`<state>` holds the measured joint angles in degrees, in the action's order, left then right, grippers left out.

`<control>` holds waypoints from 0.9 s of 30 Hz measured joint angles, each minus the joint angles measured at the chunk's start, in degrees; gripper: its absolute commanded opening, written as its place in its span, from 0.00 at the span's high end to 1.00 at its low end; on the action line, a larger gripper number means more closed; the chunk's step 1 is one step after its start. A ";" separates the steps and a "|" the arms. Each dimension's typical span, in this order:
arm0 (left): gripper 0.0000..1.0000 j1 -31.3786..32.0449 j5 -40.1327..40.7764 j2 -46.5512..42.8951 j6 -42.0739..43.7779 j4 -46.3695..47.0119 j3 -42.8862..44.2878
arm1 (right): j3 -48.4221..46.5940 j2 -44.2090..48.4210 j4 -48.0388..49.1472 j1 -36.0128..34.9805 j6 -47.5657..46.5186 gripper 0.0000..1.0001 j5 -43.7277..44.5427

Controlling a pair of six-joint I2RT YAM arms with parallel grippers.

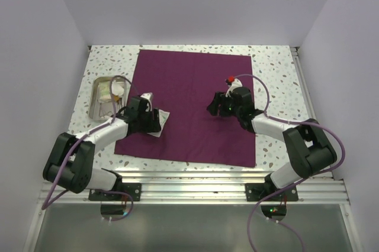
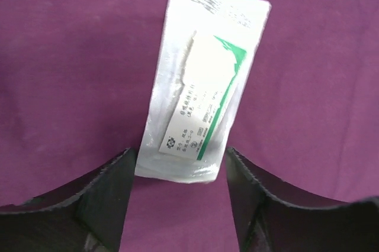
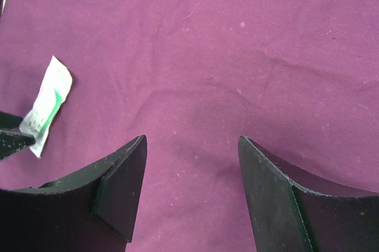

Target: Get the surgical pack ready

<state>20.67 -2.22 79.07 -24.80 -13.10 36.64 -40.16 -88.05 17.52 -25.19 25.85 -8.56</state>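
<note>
The left gripper (image 2: 180, 163) is reaching down over a sealed white packet (image 2: 201, 86) with a green stripe and small print. Its two dark fingers (image 2: 109, 196) are standing apart on either side of the packet's near end. Their inner faces are sitting right at the packet's long edges. I cannot tell whether they are pinching it or only bracketing it. The rest of the packet is stretching away from the fingers, slightly slanted, lying on the purple cloth (image 1: 195, 80).

The right gripper (image 3: 192, 169) is hanging with its jaws spread wide and nothing between them, only bare, faintly creased cloth below. From its wrist camera the packet is showing far off to the left, with a dark finger of the other arm beside its end.

From above, the cloth is lying opened out flat as one big square across the speckled table (image 1: 275, 65). The packet is sitting near the cloth's left edge, about level with the middle of that side. A wide stretch of uncovered cloth is separating the two grippers, and more is running back toward the far edge.

Off the cloth, just beside its left edge, a small steel tray (image 1: 95, 103) is resting on the bare table, holding white gauze (image 1: 105, 89) and some thin items I cannot make out. Strips of bare table are showing on the cloth's left, right and far sides. White walls (image 1: 41, 39) are closing the table in on the left, far and right sides.
</note>
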 measured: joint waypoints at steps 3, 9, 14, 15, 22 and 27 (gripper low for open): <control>0.45 0.83 -1.53 0.00 -0.28 0.07 0.00 | 0.00 0.00 0.00 0.00 0.00 0.33 0.00; 0.62 1.42 -3.15 -0.11 -1.22 0.55 -0.98 | 0.00 0.00 0.00 0.00 0.00 0.33 0.00; 0.62 1.49 -3.67 -0.11 -1.36 1.66 -1.73 | 0.00 0.00 0.00 -0.04 0.00 0.33 0.00; 0.62 1.49 -3.80 -0.11 -1.42 2.03 -1.84 | 0.00 0.00 0.00 -0.04 0.00 0.33 0.00; 0.84 1.49 -4.87 0.68 -2.25 5.05 -2.58 | 0.00 0.00 0.00 -0.07 0.00 0.33 0.00; 0.96 1.49 -4.72 1.31 -2.69 5.88 -2.75 | 0.00 0.00 -0.02 -0.09 0.00 0.33 0.00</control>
<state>22.15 -6.94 80.38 -27.49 -7.22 33.89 -40.16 -88.05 17.50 -25.28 25.85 -8.56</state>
